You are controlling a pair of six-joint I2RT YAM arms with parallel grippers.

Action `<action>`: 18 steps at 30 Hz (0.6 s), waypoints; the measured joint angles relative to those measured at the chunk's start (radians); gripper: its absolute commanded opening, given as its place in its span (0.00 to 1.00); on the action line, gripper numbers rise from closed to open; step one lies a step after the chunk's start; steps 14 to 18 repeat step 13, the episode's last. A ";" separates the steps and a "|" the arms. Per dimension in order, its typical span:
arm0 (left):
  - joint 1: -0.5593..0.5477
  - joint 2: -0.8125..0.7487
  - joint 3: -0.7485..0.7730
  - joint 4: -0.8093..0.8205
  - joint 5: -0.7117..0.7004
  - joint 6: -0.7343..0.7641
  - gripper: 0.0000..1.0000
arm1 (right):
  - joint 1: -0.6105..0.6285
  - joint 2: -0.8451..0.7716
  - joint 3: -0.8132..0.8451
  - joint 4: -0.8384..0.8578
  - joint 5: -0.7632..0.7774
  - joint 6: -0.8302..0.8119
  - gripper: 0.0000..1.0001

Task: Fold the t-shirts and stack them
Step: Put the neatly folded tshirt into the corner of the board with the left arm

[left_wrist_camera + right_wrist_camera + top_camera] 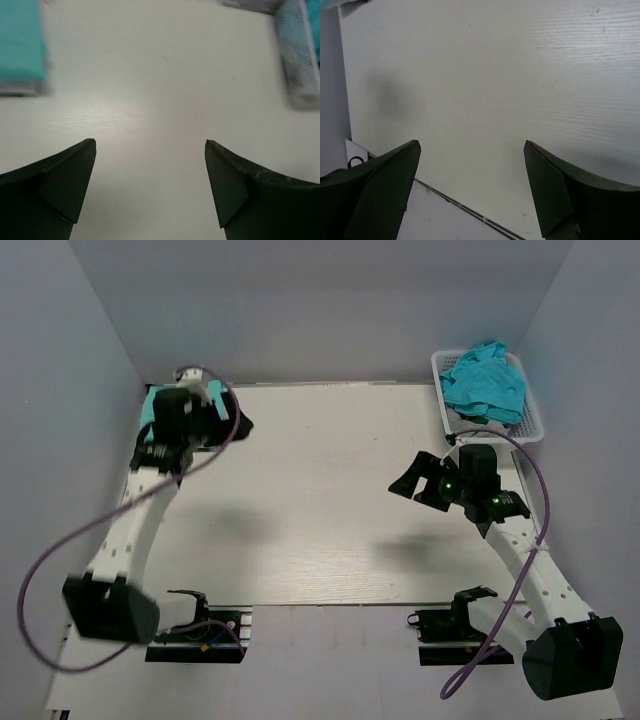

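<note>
Teal t-shirt (20,42) ahead-left of spread left jaws, apart.

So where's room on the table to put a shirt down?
The middle of the table is bare, between the left gripper and right gripper. Crowded: far left by the folded shirt, far right by the basket of shirts.

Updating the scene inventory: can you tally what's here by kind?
Grippers: 2 (left gripper, right gripper, both open)
Baskets: 1 (basket, far right)
Teal t-shirt piles: 2 (folded stack far left, crumpled heap in the basket)
Total: 5
</note>
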 measured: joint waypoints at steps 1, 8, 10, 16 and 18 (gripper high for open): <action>-0.033 -0.111 -0.099 0.016 0.026 -0.021 0.99 | 0.000 -0.003 -0.023 0.009 -0.010 -0.002 0.90; -0.042 -0.652 -0.502 -0.021 0.072 -0.127 0.99 | 0.000 -0.090 -0.171 0.113 -0.066 0.021 0.90; -0.042 -0.673 -0.539 -0.034 0.081 -0.141 0.99 | 0.000 -0.103 -0.172 0.133 -0.067 0.028 0.90; -0.042 -0.688 -0.564 -0.075 0.079 -0.147 0.99 | 0.000 -0.124 -0.172 0.166 -0.067 0.035 0.90; -0.042 -0.688 -0.564 -0.075 0.079 -0.147 0.99 | 0.000 -0.124 -0.172 0.166 -0.067 0.035 0.90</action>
